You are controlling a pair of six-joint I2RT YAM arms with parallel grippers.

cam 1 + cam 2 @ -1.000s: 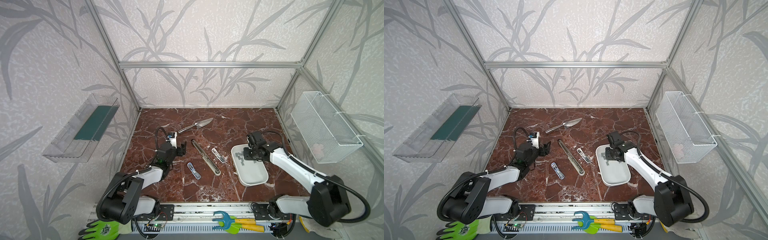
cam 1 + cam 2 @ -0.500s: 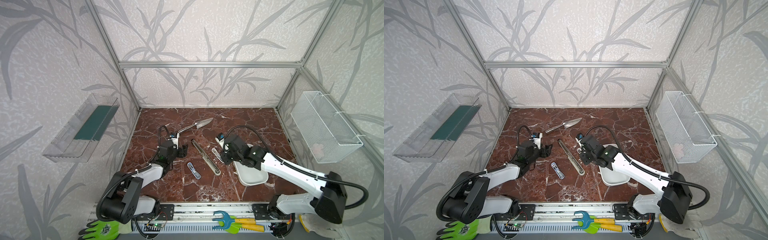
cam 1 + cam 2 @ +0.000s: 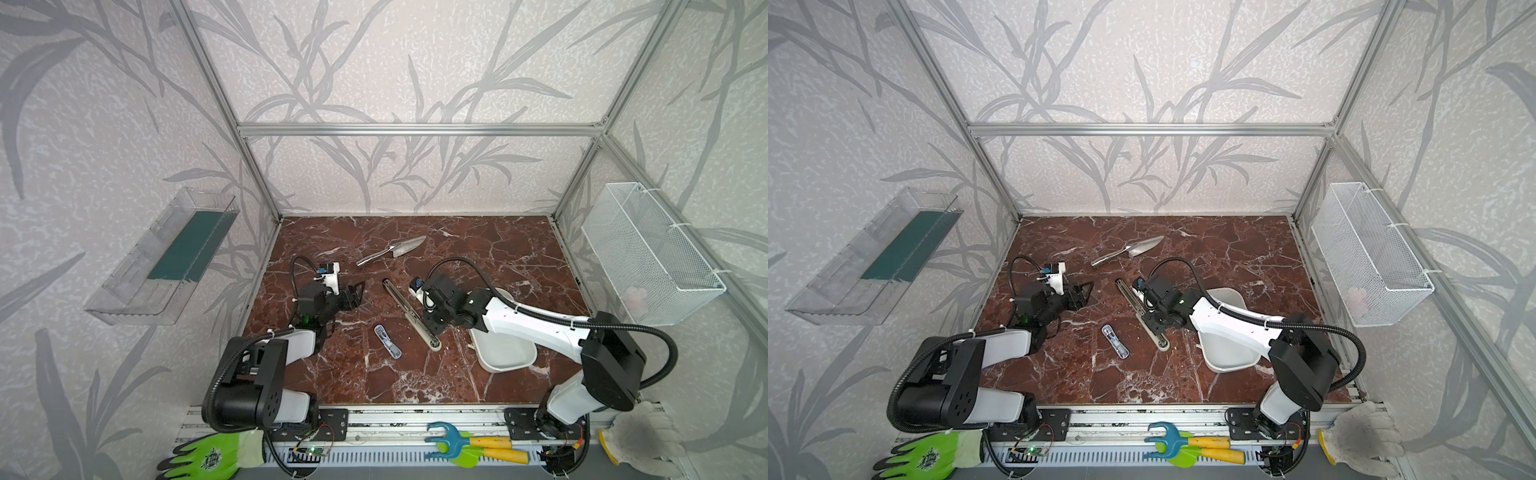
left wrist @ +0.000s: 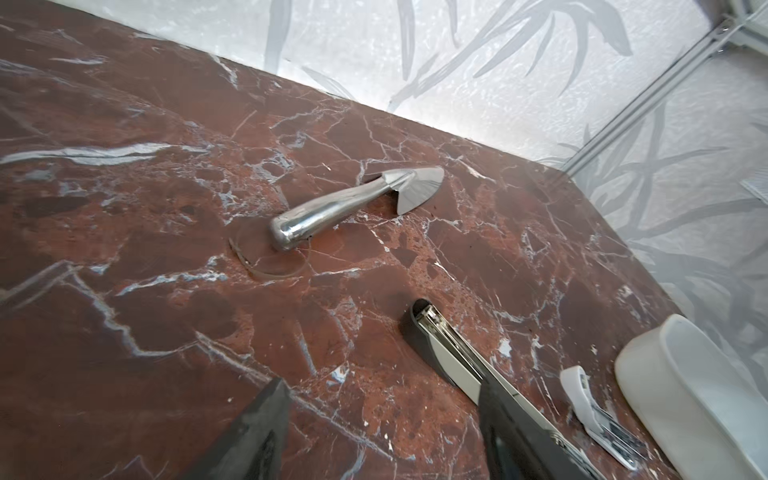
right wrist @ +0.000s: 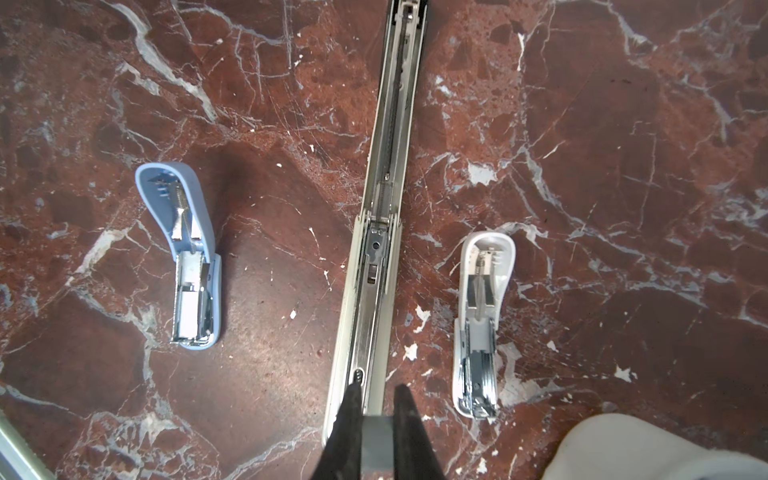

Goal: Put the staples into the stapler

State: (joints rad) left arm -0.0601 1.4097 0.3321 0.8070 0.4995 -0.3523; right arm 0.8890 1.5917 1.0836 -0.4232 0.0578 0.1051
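Now, the right tool (image 5: 378,388) is pinched shut on a grey staple strip (image 5: 376,432) right over the open channel of the long-reach stapler (image 5: 386,208). It is lined up lengthwise, I'd say so the strip can drop straight in. The left tool (image 3: 354,294), at nine o'clock of the stapler's far end, stands open and empty, likely ready to steady it. A small blue stapler (image 5: 187,253) and a small white stapler (image 5: 482,324) lie opened flat on either side, and the white tray (image 3: 505,353) sits at four o'clock.

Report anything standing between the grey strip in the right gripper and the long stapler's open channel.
Nothing visible does. The right gripper is shut on the staple strip just above the long stapler, whose channel lies open beneath it. The small blue stapler and the white stapler lie off to either side.
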